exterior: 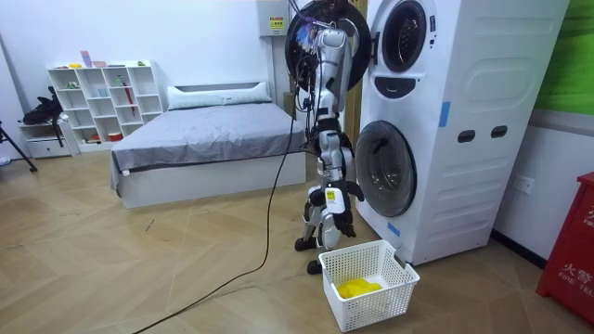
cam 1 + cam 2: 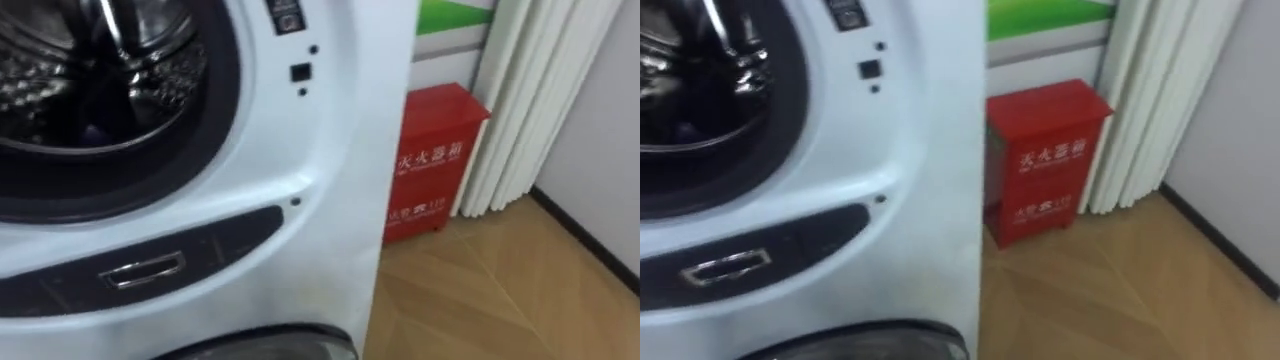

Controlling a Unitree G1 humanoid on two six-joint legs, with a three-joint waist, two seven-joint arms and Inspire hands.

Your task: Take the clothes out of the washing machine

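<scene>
A grey bed (image 1: pixel 209 139) and white shelf (image 1: pixel 102 97) stand on wooden floor (image 1: pixel 139 269) by a white wall (image 1: pixel 186 37).

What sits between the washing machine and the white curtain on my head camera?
A red cabinet stands on the wood floor between the washing machine and the curtain. Nothing else lies there. Both eye views show it.

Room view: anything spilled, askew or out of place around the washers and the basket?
Nothing stands out. The white laundry basket stands upright on the floor before the stacked washing machines, yellow cloth inside it. The upper door is open; the lower door is shut.
</scene>
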